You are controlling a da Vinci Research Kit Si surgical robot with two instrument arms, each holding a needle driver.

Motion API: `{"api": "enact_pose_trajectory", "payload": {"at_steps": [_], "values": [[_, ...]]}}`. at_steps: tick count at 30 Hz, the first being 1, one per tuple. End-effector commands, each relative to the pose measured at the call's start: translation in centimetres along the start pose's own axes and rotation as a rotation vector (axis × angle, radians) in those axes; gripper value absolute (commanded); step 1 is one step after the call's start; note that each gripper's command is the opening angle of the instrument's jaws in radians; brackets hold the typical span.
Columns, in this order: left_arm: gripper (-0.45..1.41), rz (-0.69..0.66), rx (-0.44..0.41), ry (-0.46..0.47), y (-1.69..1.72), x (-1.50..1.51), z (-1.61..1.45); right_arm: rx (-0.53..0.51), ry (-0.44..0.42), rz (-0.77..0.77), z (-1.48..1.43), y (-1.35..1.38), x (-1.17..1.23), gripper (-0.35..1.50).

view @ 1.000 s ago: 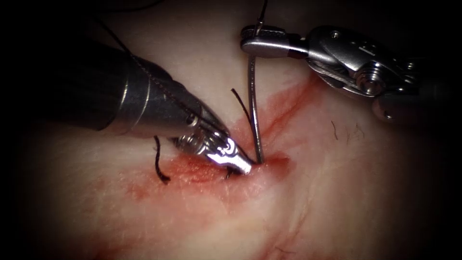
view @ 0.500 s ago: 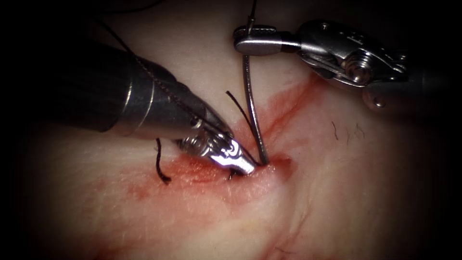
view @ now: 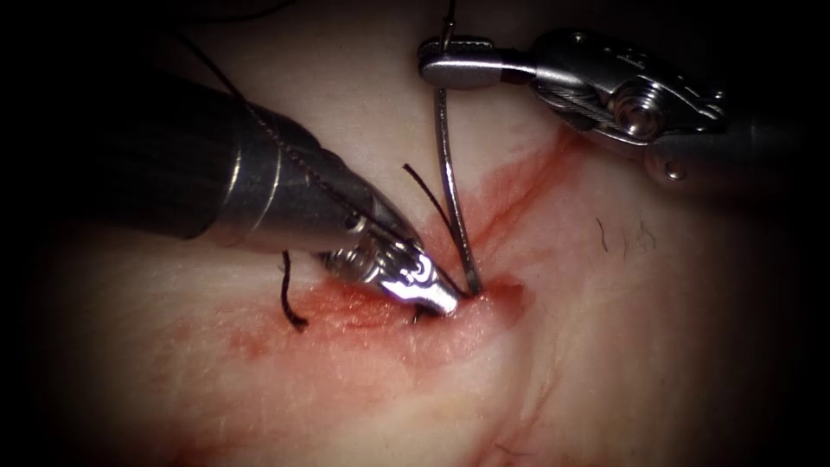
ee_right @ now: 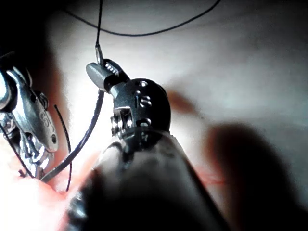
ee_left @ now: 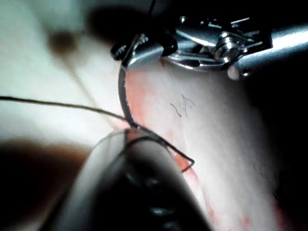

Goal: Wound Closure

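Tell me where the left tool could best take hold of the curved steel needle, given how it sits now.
The curved steel needle is held near its thread end by the right tool, its tip in the pale pork tissue beside the left tool at the cut. The bare mid-shaft is probably the best grip, approached from the endoscope view's left, across the curve, since that stretch stands clear above the tissue.

dark shafts, banded silver wrists, exposed cables, pivot screws, shiny steel claws.
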Motion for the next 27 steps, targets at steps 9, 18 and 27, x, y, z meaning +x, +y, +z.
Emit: {"api": "enact_pose_trajectory", "payload": {"at_steps": [9,18,27], "values": [[-0.45,0.001,-0.001,0.000,-0.03,0.05,0.03,0.014,-0.029,0.029,0.06,-0.01,0.02,-0.35],[-0.45,0.000,-0.001,-0.005,-0.03,0.03,0.07,-0.058,-0.006,0.054,0.02,0.06,0.06,-0.35],[-0.45,0.000,-0.002,-0.010,-0.02,0.03,0.07,-0.088,0.005,0.089,0.02,0.05,0.06,-0.35]]}}
